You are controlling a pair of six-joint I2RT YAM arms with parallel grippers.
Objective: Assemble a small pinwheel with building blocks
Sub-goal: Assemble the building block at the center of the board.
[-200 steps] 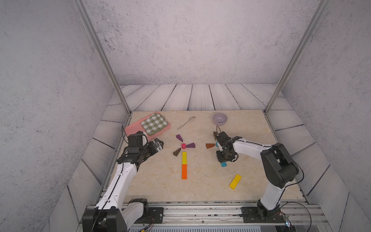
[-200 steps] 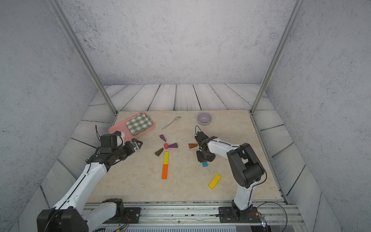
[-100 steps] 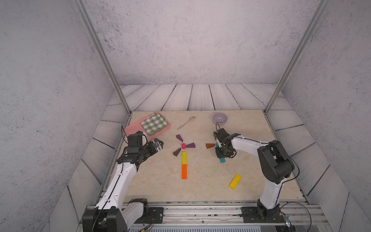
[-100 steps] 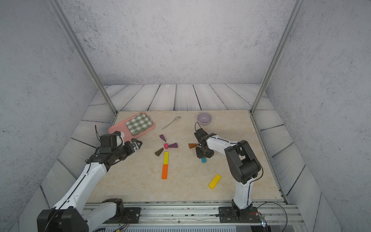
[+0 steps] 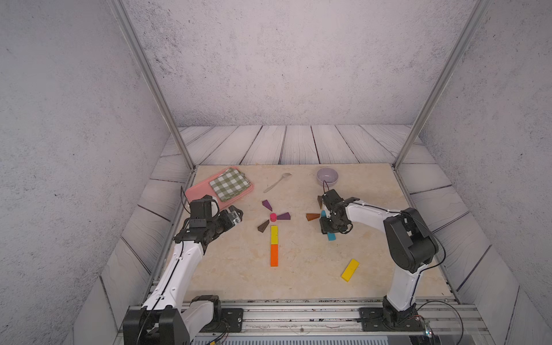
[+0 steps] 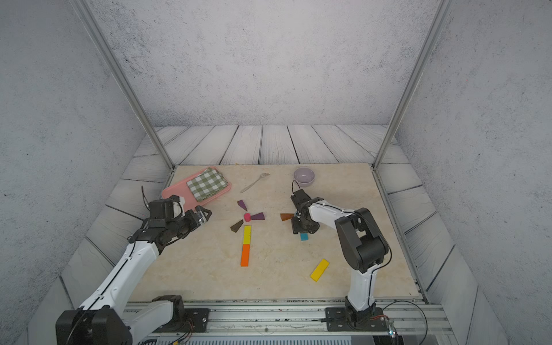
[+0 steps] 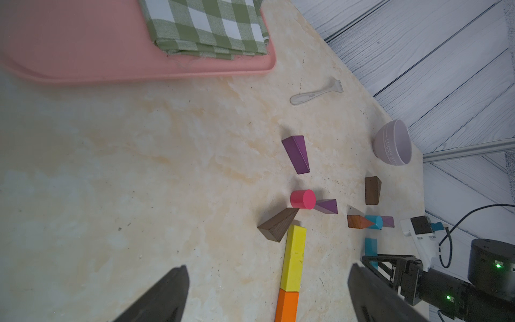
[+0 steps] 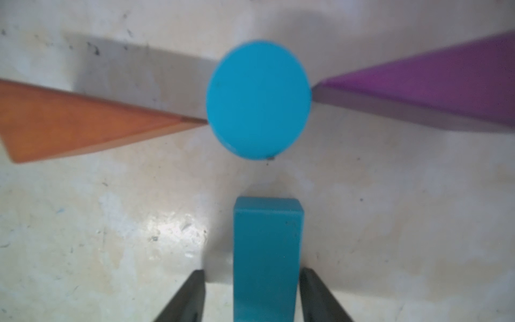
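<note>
Right gripper (image 8: 252, 270): down over the blue bar (image 8: 267, 251), jaws astride it. Released: bare desk (image 5: 298, 283) shows between one finger (image 8: 189, 298) and the bar, while the other finger sits right at the bar's side. The bar lies flat, right of desk centre, with one end poking out toward the near edge in both top views.

The bar's other end points at the blue cylinder (image 8: 257, 100), with a small gap between them. The cylinder stands upright. Orange-brown wedge (image 8: 83, 125) touches it tip-first on the side toward desk centre. A purple wedge (image 8: 432, 89) meets it from the opposite side. Stray brown wedge (image 7: 372, 190) lies apart, toward the far edge and the lilac bowl (image 5: 327, 181).

Left gripper (image 7: 267, 266): jaws spread wide and empty, clear of every block, near the left edge just beside the pink tray (image 5: 198, 191).

Desk centre: pink cylinder (image 5: 273, 217), upright.
- Right purple wedge (image 5: 283, 216) and dark brown wedge (image 5: 263, 226) lie tip-in against it.
- Far purple wedge (image 5: 267, 205) lies slightly apart.
- Yellow bar (image 5: 274, 234) and orange bar (image 5: 274, 254) lie end to end, running toward the near edge.
- Loose yellow bar (image 5: 350, 269) lies toward the near right corner.
</note>
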